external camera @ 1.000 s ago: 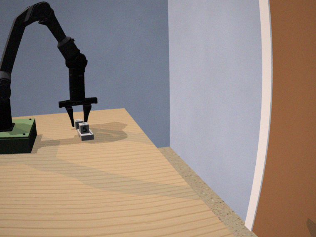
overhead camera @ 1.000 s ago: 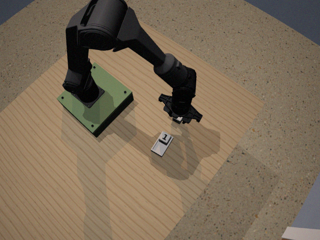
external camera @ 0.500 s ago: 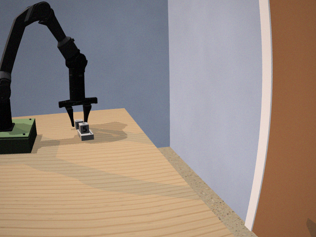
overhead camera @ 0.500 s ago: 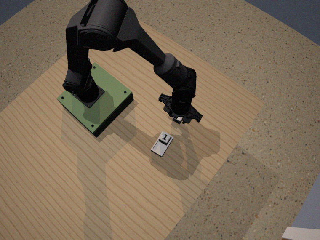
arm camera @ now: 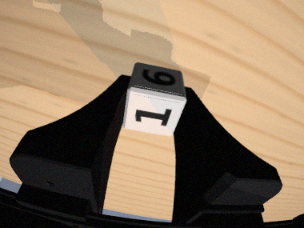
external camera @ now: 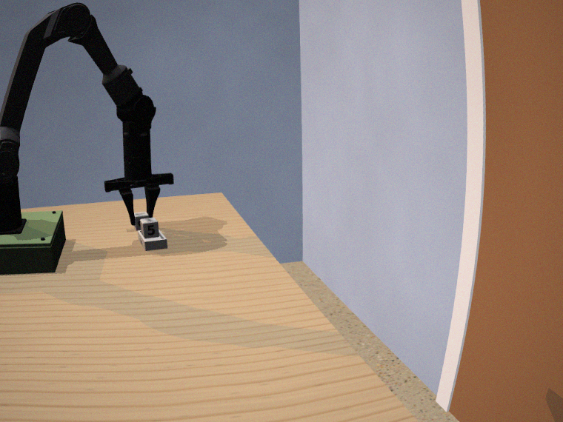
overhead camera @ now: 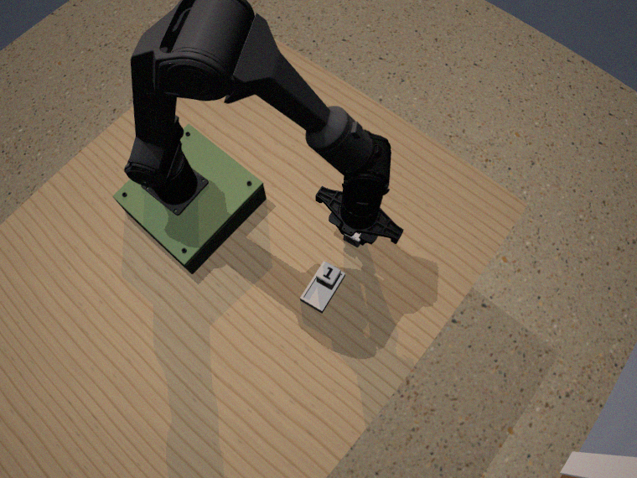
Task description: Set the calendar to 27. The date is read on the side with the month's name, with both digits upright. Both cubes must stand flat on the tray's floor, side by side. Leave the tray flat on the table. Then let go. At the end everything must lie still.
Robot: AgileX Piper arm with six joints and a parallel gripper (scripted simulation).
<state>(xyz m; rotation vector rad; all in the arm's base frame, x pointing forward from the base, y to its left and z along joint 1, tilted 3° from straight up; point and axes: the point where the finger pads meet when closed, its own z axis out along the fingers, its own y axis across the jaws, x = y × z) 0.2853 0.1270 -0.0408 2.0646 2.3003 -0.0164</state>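
Wrist view, jaws (overhead camera: 356, 238) (external camera: 141, 221) pointing down, straddling numbered cube (overhead camera: 352, 238) (external camera: 140, 216) (arm camera: 154, 110)

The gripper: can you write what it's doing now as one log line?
gripper: closed on loose cube | tray: one cube inside | date: unfinished
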